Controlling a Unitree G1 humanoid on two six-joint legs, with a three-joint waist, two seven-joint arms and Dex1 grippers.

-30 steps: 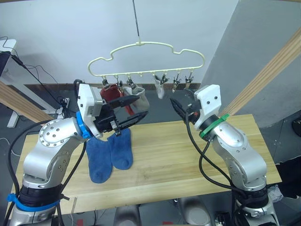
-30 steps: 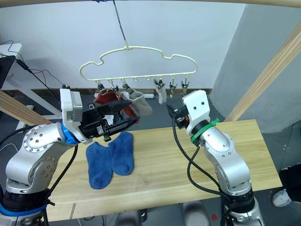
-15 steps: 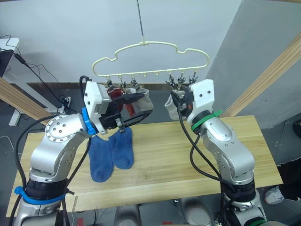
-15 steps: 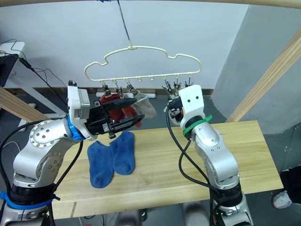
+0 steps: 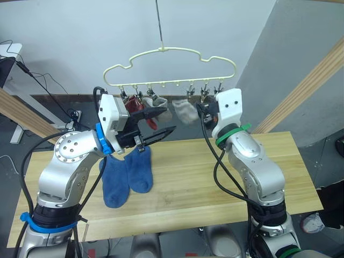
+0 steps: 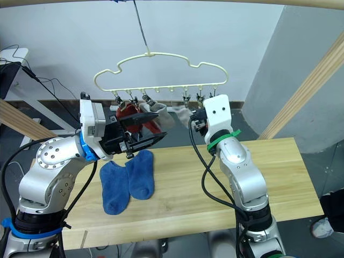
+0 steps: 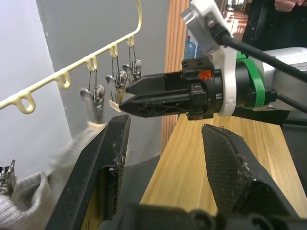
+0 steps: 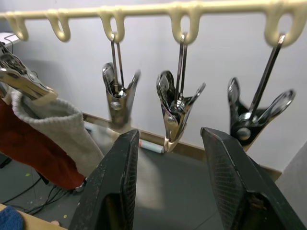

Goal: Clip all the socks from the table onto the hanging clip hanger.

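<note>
The cream-yellow clip hanger (image 5: 169, 67) hangs over the far edge of the table (image 5: 215, 177). Rust red socks (image 5: 130, 103) and a light grey sock (image 5: 157, 100) hang from its left clips. A second grey sock (image 5: 186, 110) shows blurred and tilted just left of my right gripper (image 5: 200, 109); I cannot tell whether a clip holds it. That gripper is open, with its fingers (image 8: 115, 187) pointing up at the three right clips (image 8: 175, 110). My left gripper (image 5: 169, 119) is open and empty beside the hanging socks. Two blue socks (image 5: 128, 174) lie flat on the table's left part.
Thick slanted wooden frame bars stand at the right (image 5: 306, 80) and left (image 5: 21, 118). Cables and a desk leg lie on the floor behind at the left. A person in dark clothes (image 7: 283, 24) stands to the right of the table.
My right gripper has moved only slightly and is still by the right clips. The second grey sock hung straight from a clip before; now it is swung sideways and blurred. My left gripper stays open.
</note>
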